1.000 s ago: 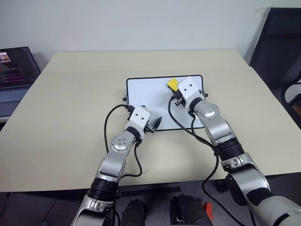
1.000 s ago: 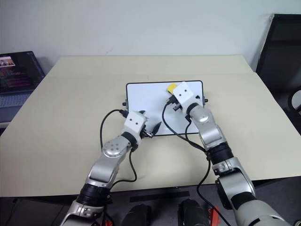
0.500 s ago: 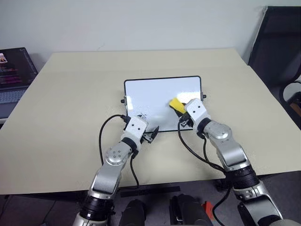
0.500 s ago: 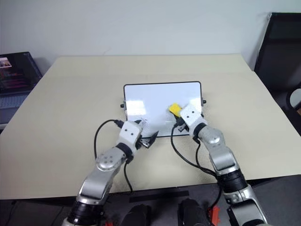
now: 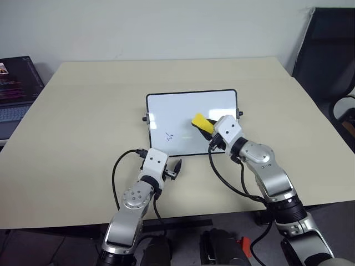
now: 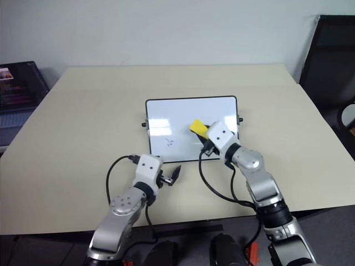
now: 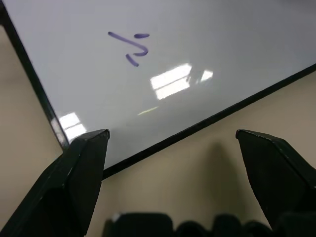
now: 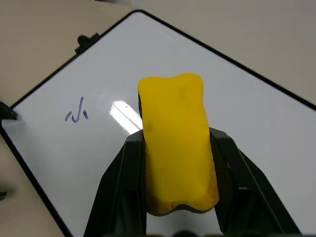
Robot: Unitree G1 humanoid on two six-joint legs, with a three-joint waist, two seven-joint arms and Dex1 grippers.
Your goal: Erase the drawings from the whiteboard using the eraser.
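Note:
The whiteboard [image 5: 183,108] lies flat in the middle of the beige table. One small dark scribble of the drawings [image 5: 170,136] sits on its near left part, and it is also in the left wrist view as a scribble [image 7: 132,48]. My right gripper [image 5: 207,129] is shut on the yellow eraser [image 5: 201,122] and holds it over the board's near right half, to the right of the scribble. The eraser [image 8: 177,148] sits squeezed between both fingers. My left gripper [image 5: 171,169] is open and holds nothing, over the table just in front of the board's near edge.
A laptop [image 5: 14,88] with a lit screen stands at the table's far left edge. A black chair [image 5: 327,50] is beyond the table's right side. Bare tabletop [image 5: 83,138] stretches to the left and right of the board.
Both arms drew back toward me. The right gripper carried the eraser from the board's far right corner toward its middle. The left gripper came off the near edge, uncovering the scribble.

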